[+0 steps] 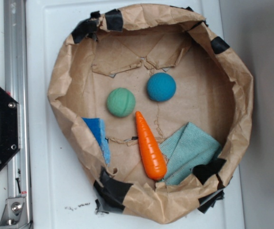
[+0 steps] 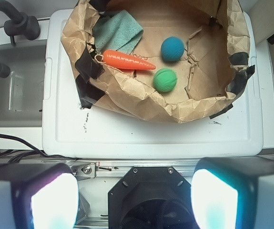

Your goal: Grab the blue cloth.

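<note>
From the exterior view, a brown paper nest (image 1: 60, 90) sits on a white tray (image 1: 36, 57). The blue cloth (image 1: 191, 150) lies folded at about four o'clock on the nest floor, its left edge touching the orange carrot (image 1: 149, 148), its lower right corner tucked under black tape (image 1: 208, 169) on the wall. A green ball (image 1: 121, 102) and a darker blue ball (image 1: 161, 87) sit near the middle, well apart from it. A small bright blue piece (image 1: 97, 131) rests at eight o'clock. No claw shows here.

In the wrist view, the cloth (image 2: 119, 29) appears at eleven o'clock, behind the carrot (image 2: 127, 60). Two blurred fingers (image 2: 51, 200) frame the bottom edge, spread wide and holding nothing.

The cloth looks light, soft and limp; it should bunch when pinched. The open middle, away from carrot and wall, seems the safest hold.
</note>
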`<act>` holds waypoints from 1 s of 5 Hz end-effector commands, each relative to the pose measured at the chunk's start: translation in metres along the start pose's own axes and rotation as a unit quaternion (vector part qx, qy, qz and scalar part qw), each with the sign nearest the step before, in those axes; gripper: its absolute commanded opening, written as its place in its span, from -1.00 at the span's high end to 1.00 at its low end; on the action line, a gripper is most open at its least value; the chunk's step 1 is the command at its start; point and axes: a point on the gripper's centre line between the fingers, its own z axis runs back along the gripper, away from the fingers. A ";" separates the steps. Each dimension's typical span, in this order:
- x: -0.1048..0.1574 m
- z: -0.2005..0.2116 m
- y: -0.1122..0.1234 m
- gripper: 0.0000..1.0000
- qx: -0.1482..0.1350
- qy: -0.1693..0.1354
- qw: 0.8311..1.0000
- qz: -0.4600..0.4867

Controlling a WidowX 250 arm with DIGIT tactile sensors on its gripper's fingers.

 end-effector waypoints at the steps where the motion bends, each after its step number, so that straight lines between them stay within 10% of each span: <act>1: 0.000 0.000 0.000 -1.00 0.000 0.000 1.000 0.000; 2: 0.044 -0.055 0.005 -1.00 0.007 -0.095 0.994 0.053; 5: 0.180 -0.118 0.017 -1.00 -0.058 -0.134 0.989 0.023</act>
